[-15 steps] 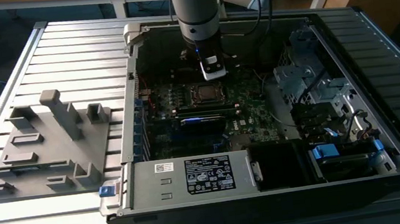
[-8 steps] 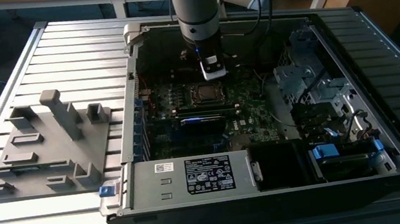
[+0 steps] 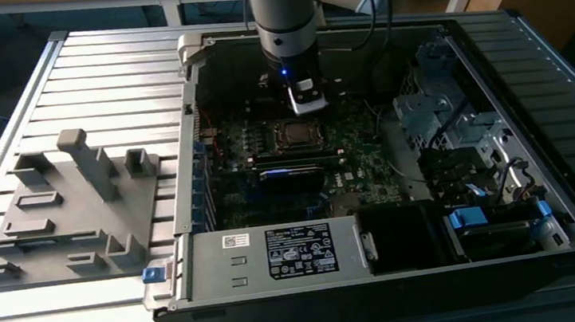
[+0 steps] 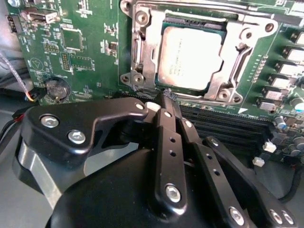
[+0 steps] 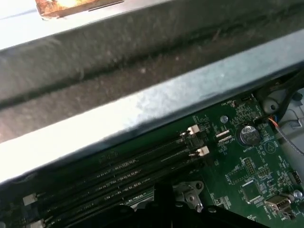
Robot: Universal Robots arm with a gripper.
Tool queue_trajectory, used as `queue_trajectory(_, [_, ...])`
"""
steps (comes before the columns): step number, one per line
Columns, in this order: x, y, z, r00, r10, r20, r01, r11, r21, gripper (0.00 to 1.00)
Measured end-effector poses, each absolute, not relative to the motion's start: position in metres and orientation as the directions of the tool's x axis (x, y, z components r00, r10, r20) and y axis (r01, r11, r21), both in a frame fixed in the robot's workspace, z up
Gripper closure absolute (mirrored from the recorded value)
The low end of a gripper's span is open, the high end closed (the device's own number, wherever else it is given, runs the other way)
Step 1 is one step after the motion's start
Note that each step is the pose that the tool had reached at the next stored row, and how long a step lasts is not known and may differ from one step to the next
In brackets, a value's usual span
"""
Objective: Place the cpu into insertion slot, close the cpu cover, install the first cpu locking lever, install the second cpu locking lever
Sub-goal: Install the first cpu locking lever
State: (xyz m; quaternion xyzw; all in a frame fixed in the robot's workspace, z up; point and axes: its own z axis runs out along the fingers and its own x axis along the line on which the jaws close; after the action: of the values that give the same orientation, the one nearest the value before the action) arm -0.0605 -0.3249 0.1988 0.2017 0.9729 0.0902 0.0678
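Cpu [image 4: 190, 57] under cpu cover [image 4: 142, 53], arm [image 3: 280, 9] upright, tool [image 4: 165, 98] pinched beside cover

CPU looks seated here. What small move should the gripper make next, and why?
Probably a short press on the locking lever along the socket edge beside the memory slots. The cpu lies in the insertion slot, the cpu cover lies flat over it, and the shut gripper sits at that edge.
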Motion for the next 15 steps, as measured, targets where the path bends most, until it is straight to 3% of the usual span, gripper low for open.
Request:
queue_trajectory(7, [-0.0598, -0.3247, 0.2049, -0.910, 0.405, -0.091, 0.381, 0.903, 0.199, 0.90])
queue_trajectory(15, [-0.0598, -0.3248, 0.2049, -0.911, 0.396, -0.115, 0.383, 0.916, 0.122, 0.90])
